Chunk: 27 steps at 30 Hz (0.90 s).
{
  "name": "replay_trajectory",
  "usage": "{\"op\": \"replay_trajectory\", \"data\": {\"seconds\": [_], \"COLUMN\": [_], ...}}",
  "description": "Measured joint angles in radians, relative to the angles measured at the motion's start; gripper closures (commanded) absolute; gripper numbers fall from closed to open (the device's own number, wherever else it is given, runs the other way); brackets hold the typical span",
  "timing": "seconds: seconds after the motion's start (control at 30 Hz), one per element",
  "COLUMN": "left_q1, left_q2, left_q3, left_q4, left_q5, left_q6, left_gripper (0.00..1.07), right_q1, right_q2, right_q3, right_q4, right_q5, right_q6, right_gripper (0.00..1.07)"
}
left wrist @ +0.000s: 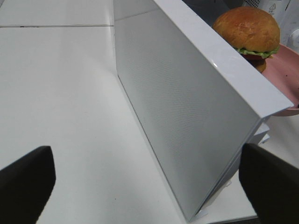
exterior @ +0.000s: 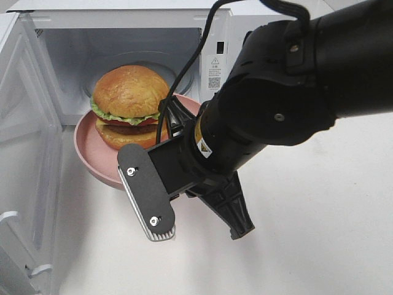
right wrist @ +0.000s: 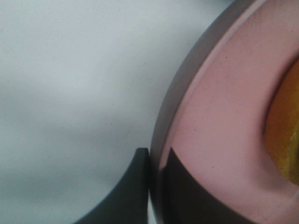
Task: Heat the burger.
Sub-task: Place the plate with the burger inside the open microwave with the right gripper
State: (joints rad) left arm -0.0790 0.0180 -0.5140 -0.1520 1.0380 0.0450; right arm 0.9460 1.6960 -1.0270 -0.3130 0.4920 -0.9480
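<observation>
The burger (exterior: 129,98), a golden-brown bun with green lettuce, sits on a pink plate (exterior: 92,153) right at the mouth of the open microwave (exterior: 61,55). My right gripper (exterior: 172,117) is shut on the plate's right rim. In the right wrist view its two dark fingers (right wrist: 135,186) pinch that pink plate (right wrist: 219,116) rim, with the burger (right wrist: 286,130) showing as an orange edge. My left gripper (left wrist: 149,186) stands wide open astride the edge of the microwave door (left wrist: 187,116), without touching it. Past the door, the left wrist view shows the burger (left wrist: 247,30) and plate (left wrist: 286,70).
The microwave door (exterior: 24,135) swings out to the left, and a glass turntable (exterior: 166,61) lies inside the cavity. My right arm (exterior: 295,80) fills the upper right of the high view. White tabletop (exterior: 307,233) spreads in front.
</observation>
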Motion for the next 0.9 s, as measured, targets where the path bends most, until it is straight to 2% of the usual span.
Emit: {"op": "replay_trajectory", "data": {"seconds": [0.23,0.4,0.9], "left_q1": [0.000,0.000,0.000], "left_q2": [0.000,0.000,0.000], "left_q3": [0.000,0.000,0.000], "left_q4": [0.000,0.000,0.000], "left_q5": [0.000,0.000,0.000], "left_q6": [0.000,0.000,0.000], "left_gripper": [0.06,0.06,0.06], "right_q1": [-0.001,-0.032,-0.039], "right_q2": [0.047,0.097,0.198], "right_q3": [-0.024,-0.097,-0.209], "right_q4": [-0.006,-0.002,-0.004], "right_q5": [0.004,0.003,-0.005], "right_q6": [0.000,0.002,0.027], "right_gripper": [1.07,1.07,1.07]}}
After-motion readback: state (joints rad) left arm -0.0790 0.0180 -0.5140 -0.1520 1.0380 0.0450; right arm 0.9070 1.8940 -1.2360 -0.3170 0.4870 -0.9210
